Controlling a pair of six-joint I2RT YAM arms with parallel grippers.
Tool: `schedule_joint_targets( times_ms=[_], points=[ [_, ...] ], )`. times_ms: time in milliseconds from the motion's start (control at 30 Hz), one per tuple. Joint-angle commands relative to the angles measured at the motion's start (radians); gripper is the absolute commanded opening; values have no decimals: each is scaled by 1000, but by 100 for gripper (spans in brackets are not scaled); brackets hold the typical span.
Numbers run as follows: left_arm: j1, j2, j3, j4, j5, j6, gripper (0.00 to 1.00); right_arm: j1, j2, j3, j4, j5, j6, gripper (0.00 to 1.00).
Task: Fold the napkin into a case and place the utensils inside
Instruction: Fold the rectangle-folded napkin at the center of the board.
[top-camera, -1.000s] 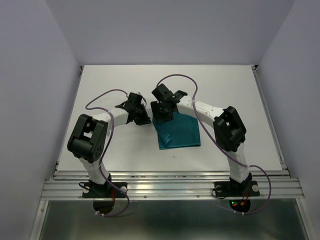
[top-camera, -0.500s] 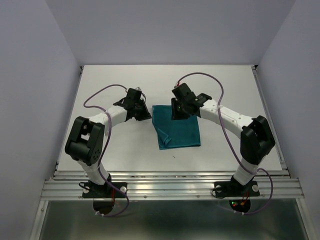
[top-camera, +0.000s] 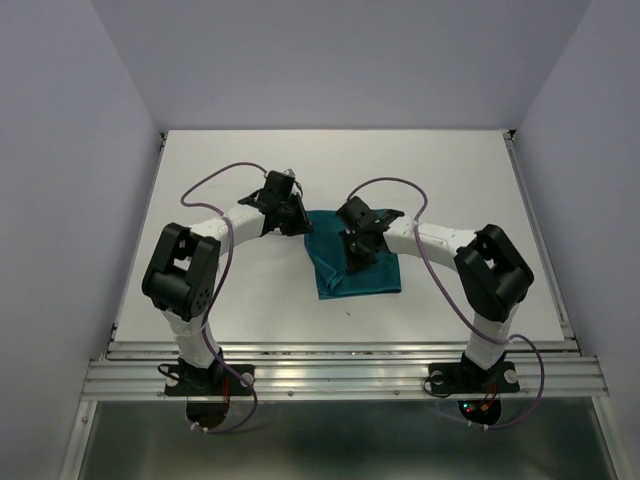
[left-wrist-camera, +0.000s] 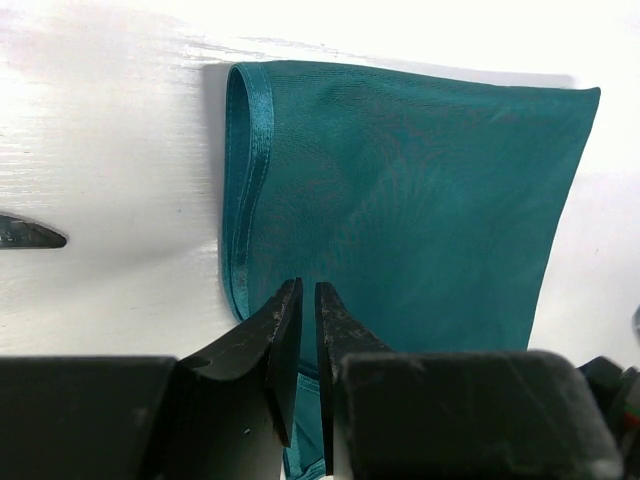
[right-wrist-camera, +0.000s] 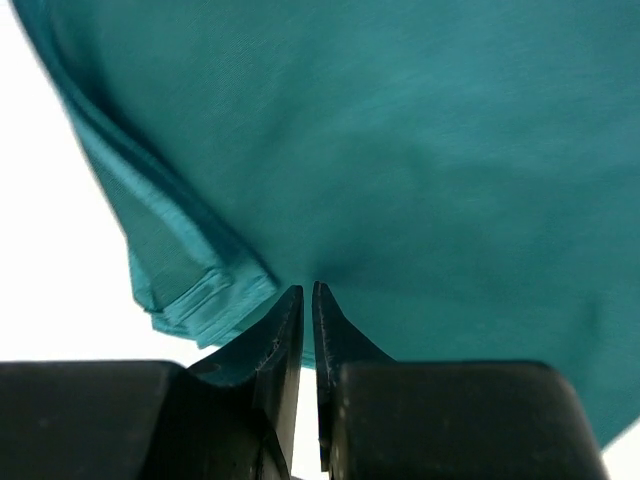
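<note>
The teal napkin (top-camera: 358, 268) lies folded into a rough rectangle on the white table, its layered fold along the left side. My left gripper (top-camera: 293, 218) is at its far left corner. In the left wrist view the left gripper (left-wrist-camera: 307, 285) is shut, its tips over the napkin (left-wrist-camera: 400, 190) near its rolled hem. My right gripper (top-camera: 356, 252) is over the middle of the cloth. In the right wrist view the right gripper (right-wrist-camera: 306, 287) is shut, its tips touching the napkin (right-wrist-camera: 400, 150) beside the stacked fold. No utensils show clearly.
A dark pointed tip (left-wrist-camera: 28, 233) shows at the left edge of the left wrist view; I cannot tell what it is. The white table (top-camera: 440, 170) is walled left and right, with a metal rail (top-camera: 340, 372) along its near edge.
The left gripper stayed near the napkin's far left corner; the right moved down over its middle. The napkin's shape is unchanged.
</note>
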Motion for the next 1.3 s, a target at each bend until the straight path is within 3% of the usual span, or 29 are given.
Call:
schedule_joint_targets(
  times_ms=[0,367,633,800,933,1033,1267],
  points=[
    [-2,-31,-6,2,-17,5,23,43,25,37,37,-9,-31,14],
    [38,-143,-13,-40,-49,4,23,128,83,95,33,-26,-70,13],
    [61,-232,-25,-86,-106,1,23,205,65,105,119,-43,-117,10],
    [67,-242,-74,-72,-115,-16,23,225,-39,28,252,-80,-110,9],
    [64,-213,-94,-69,-129,-6,23,225,-163,-76,300,62,-81,12],
    [35,-176,-88,-61,-127,-1,23,134,-243,-161,291,135,-35,13],
    [-8,-31,77,-35,-110,8,23,-179,-303,-215,274,28,29,13]
  ],
)
